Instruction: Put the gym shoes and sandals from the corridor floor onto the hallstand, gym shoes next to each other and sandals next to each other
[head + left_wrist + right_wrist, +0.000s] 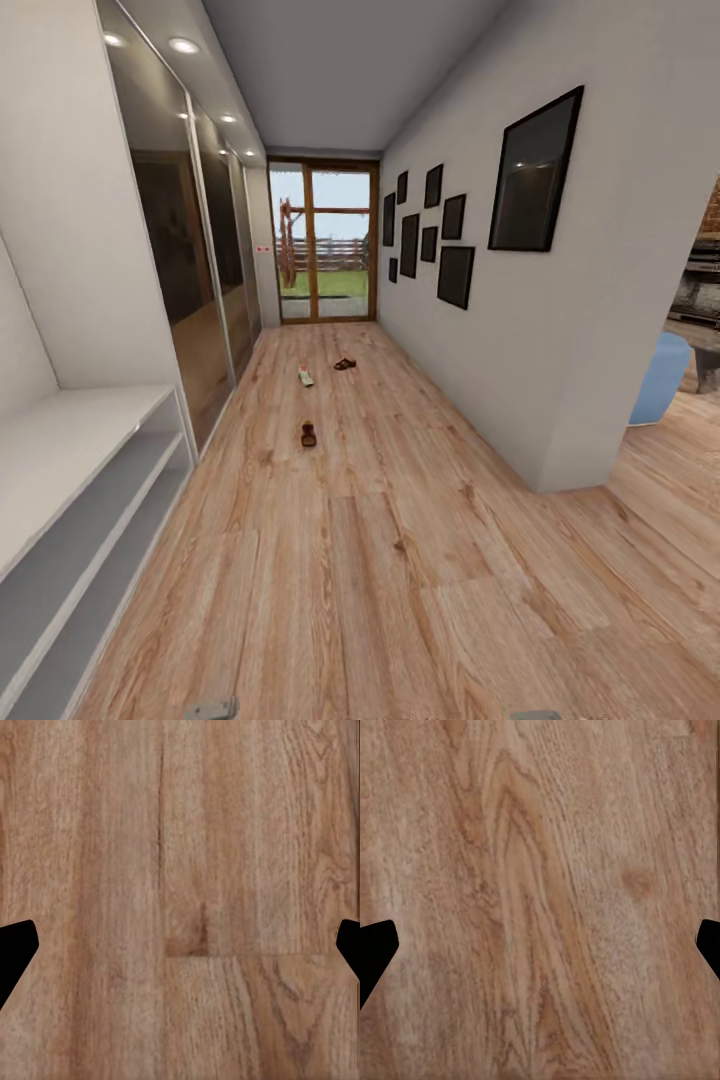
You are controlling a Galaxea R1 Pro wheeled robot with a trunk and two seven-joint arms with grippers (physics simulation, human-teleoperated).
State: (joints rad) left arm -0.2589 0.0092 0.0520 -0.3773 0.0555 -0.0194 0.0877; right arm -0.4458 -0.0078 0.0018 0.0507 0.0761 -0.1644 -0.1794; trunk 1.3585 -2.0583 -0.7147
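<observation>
Shoes far down the corridor floor (pixel 400 560).
My left gripper (pixel 180 945) and right gripper (pixel 540 945) hang spread and empty; one sandal (pixel 308 434) lies nearest, a gym shoe (pixel 305 377) and second sandal (pixel 344 364) beyond, hallstand (pixel 70 470) leftward.

Looking down the corridor floor (pixel 400 560). Hallstand (pixel 70 470) at my left, shelves bare. One sandal (pixel 308 434) lies mid-corridor, a gym shoe (pixel 305 377) farther on, second sandal (pixel 344 364) just beyond to its right. Glass door (pixel 322 240) at the end.
</observation>
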